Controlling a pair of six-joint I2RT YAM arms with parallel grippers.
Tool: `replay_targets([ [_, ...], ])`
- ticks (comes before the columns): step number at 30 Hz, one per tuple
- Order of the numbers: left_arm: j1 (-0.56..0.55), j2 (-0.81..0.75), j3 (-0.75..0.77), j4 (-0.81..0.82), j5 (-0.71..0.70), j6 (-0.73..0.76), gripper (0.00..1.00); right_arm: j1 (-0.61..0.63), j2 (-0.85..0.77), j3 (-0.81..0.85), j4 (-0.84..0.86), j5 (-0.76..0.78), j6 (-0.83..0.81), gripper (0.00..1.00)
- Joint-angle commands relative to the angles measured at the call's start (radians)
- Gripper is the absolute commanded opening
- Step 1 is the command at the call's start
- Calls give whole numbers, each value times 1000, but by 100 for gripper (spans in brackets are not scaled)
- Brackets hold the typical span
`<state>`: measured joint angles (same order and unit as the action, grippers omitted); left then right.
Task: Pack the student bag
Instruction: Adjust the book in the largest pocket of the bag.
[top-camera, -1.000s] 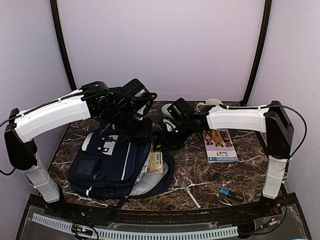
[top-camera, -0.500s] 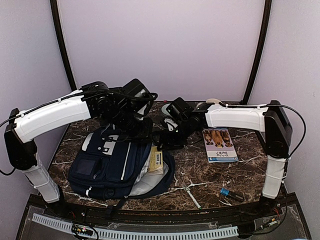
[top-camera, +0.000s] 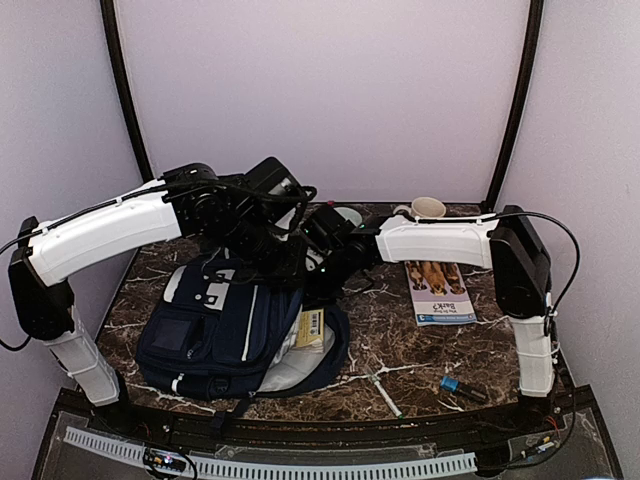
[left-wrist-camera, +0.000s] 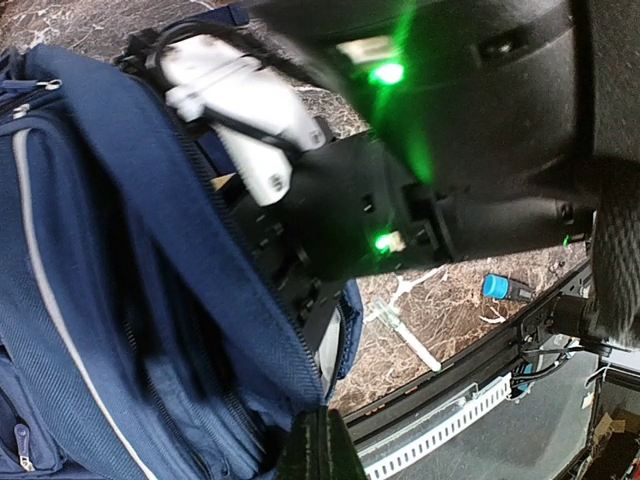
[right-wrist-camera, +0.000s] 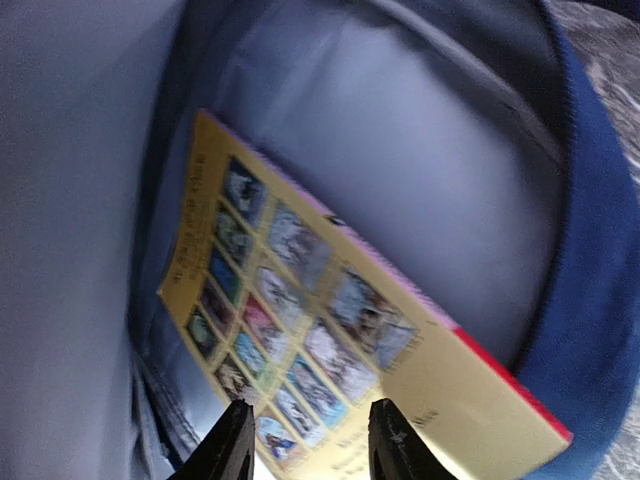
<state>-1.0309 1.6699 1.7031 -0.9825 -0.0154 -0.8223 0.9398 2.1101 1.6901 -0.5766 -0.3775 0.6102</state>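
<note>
The student bag (top-camera: 215, 330), navy with white stripes, lies on the table's left half with its main opening facing right. My left gripper (left-wrist-camera: 322, 440) is shut on the zip edge of the bag's upper flap (left-wrist-camera: 250, 300) and holds it lifted. The right gripper (right-wrist-camera: 305, 440) is inside the opening, its fingers apart just over a yellow book (right-wrist-camera: 330, 350) that lies against the grey lining (right-wrist-camera: 400, 180). From above, the book's corner (top-camera: 312, 325) sticks out of the opening, and the right gripper (top-camera: 305, 285) is mostly hidden under the flap.
A booklet with dogs on its cover (top-camera: 440, 290) lies right of the bag. A cup (top-camera: 428, 208) stands at the back. A white pen (top-camera: 382, 390) and a blue-capped marker (top-camera: 462, 388) lie near the front edge.
My right arm has swung left and pushed its gripper into the bag's opening. The left gripper keeps the flap held up and has not moved.
</note>
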Motion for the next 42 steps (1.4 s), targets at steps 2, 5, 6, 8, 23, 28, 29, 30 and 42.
replay_targets([
  [2, -9, -41, -3, 66, 8, 15, 0, 34, 4, 46, 8, -30, 0, 39],
  [5, -8, -53, -17, 72, 5, 13, 0, 32, -44, 37, -26, 54, -6, 39],
  [6, -8, -56, -22, 76, 5, 11, 0, 28, -58, 40, -46, 85, -12, 39],
  [8, -8, -61, -29, 82, 5, 8, 0, 19, -81, 47, -92, 152, -20, 40],
  [23, -9, -77, -46, 117, 13, 11, 0, -1, -75, -16, -113, 230, -35, 45],
  [28, -9, -80, -44, 118, 9, 12, 0, 1, -59, -20, -130, 253, -48, 50],
  [29, -9, -82, -45, 117, 9, 11, 0, 1, -60, -28, -127, 253, -49, 51],
  [30, -9, -82, -44, 117, 7, 10, 0, 2, -61, -35, -125, 255, -50, 53],
  [42, -9, -68, -27, 116, 14, 18, 0, 13, -41, -58, -84, 221, -47, 60],
])
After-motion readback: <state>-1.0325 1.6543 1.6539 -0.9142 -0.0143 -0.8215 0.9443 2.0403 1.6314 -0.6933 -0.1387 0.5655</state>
